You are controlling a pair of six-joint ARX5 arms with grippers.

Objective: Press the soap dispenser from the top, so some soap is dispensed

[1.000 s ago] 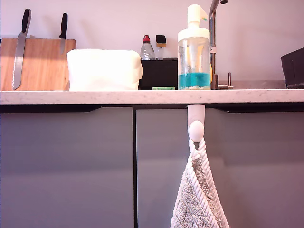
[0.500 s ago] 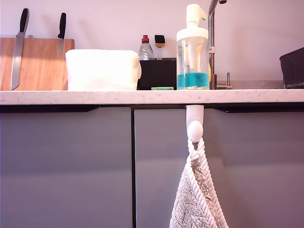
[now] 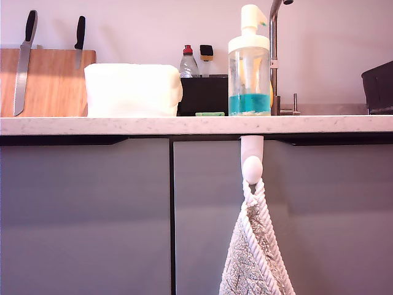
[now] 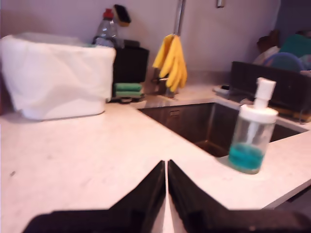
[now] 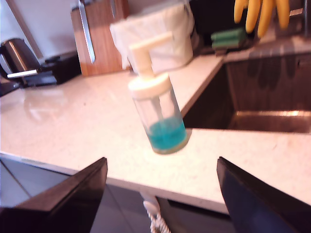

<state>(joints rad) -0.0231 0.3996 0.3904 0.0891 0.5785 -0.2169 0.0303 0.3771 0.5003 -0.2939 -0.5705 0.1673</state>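
Teal-blue soap, white pump head

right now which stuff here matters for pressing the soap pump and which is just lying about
For the job:
soap dispenser
soap inside it
my first claw, shut
my second claw, open

Just lying about:
knives
wooden board
white bag
red-capped bottle
green sponge
tap
hanging towel

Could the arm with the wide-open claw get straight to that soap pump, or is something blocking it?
Probably yes. My second gripper is open with the soap dispenser right ahead, standing alone near the counter edge beside the sink. Nothing lies between them. It would likely need to rise above the pump head to press down.
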